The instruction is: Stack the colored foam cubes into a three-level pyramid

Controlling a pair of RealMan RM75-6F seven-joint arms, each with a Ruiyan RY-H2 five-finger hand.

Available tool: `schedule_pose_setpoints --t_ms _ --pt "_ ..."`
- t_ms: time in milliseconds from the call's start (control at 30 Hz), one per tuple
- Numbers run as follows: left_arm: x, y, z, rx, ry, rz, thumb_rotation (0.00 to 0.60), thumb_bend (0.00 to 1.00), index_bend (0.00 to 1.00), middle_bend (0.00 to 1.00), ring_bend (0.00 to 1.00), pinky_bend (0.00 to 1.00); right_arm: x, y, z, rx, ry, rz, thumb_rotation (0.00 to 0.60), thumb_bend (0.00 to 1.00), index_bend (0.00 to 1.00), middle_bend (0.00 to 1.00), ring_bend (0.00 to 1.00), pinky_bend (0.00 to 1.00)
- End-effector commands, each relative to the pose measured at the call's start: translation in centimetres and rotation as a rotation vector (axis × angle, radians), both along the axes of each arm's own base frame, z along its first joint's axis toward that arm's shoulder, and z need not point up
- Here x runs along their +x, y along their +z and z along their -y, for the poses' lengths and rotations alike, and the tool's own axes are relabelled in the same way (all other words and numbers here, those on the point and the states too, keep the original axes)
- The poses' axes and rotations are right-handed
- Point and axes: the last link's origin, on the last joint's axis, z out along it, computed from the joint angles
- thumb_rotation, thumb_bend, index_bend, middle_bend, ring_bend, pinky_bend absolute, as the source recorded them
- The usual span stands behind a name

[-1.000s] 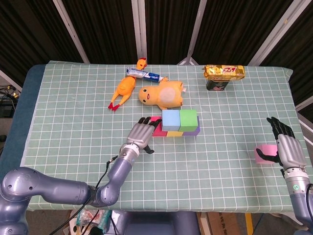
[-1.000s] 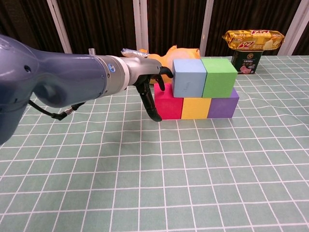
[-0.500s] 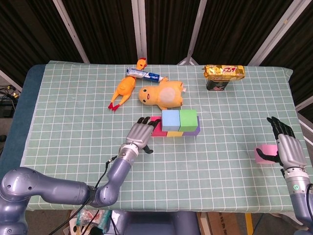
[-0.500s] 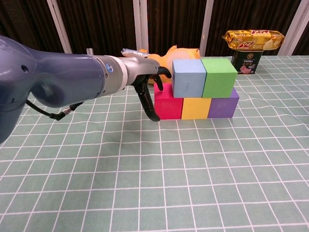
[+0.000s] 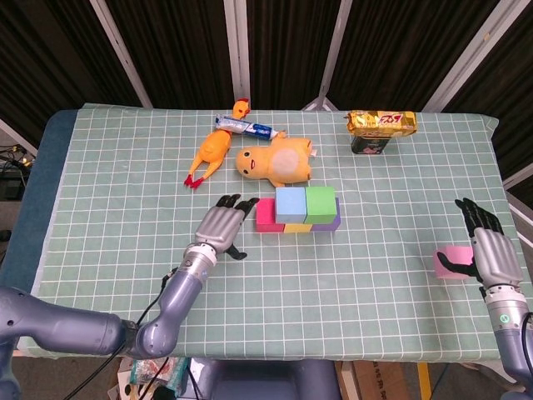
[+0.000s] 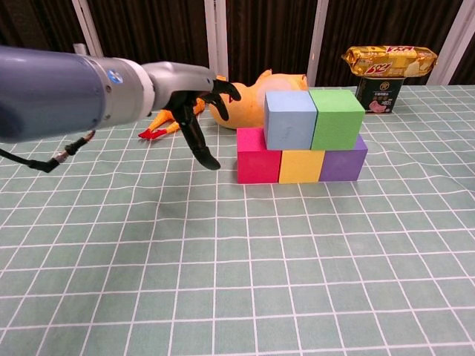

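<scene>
Left hand (image 5: pixel 220 227): empty, fingers spread, beside stack (image 5: pixel 297 210).
Right hand (image 5: pixel 491 254): open, near pink cube (image 5: pixel 450 262), not gripping.
Risk: cube slipping from loose grasp; clumsy placement toppling stack.

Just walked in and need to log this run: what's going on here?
A two-armed robot is stacking foam cubes into a pyramid. Magenta, yellow and purple cubes form the base; blue and green cubes sit on top. The left hand hovers empty beside the stack. The right hand is beside the pink cube.
</scene>
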Motion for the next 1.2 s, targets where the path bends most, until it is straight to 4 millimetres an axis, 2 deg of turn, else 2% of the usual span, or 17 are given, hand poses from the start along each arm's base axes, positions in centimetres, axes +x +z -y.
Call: schedule_pose_setpoints --t_ms 33,167,300,500,700,967,1200 --pt "-1.8 3.2 0.9 0.057 0.006 0.034 0.600 0.16 0.00 0.12 0.02 0.04 0.0 -0.1 0.0 0.001 0.000 -0.005 0.600 0.30 0.00 0.00 0.00 0.00" --pt "-3.7 6.0 2.1 0.128 -0.011 0.050 0.600 0.15 0.00 0.10 0.02 0.04 0.0 -0.2 -0.1 0.006 0.002 -0.027 0.600 0.30 0.00 0.00 0.00 0.00" --pt "-6.5 8.8 3.9 0.215 -0.012 0.049 0.600 0.14 0.00 0.09 0.02 0.04 0.0 -0.4 -0.3 0.009 0.002 -0.058 0.600 0.30 0.00 0.00 0.00 0.00" --pt "-11.0 11.7 7.0 0.310 -0.010 0.012 0.600 0.07 0.00 0.07 0.02 0.03 -0.2 0.0 -0.3 -0.002 -0.006 -0.121 0.600 0.30 0.00 0.00 0.00 0.00" --pt "-14.1 14.2 9.3 0.379 0.027 0.067 0.600 0.07 0.00 0.07 0.02 0.03 -1.0 0.4 -0.8 0.003 -0.045 -0.204 0.600 0.29 0.00 0.00 0.00 0.00" --pt "-15.9 16.4 10.8 0.442 0.003 0.059 0.600 0.07 0.00 0.07 0.02 0.03 -3.3 0.4 -2.7 0.060 -0.128 -0.328 0.600 0.29 0.00 0.00 0.00 0.00" --pt "-16.0 17.0 10.8 0.440 0.002 0.076 0.600 0.07 0.00 0.07 0.02 0.03 -5.0 0.0 -3.9 0.124 -0.186 -0.395 0.600 0.29 0.00 0.00 0.00 0.00"
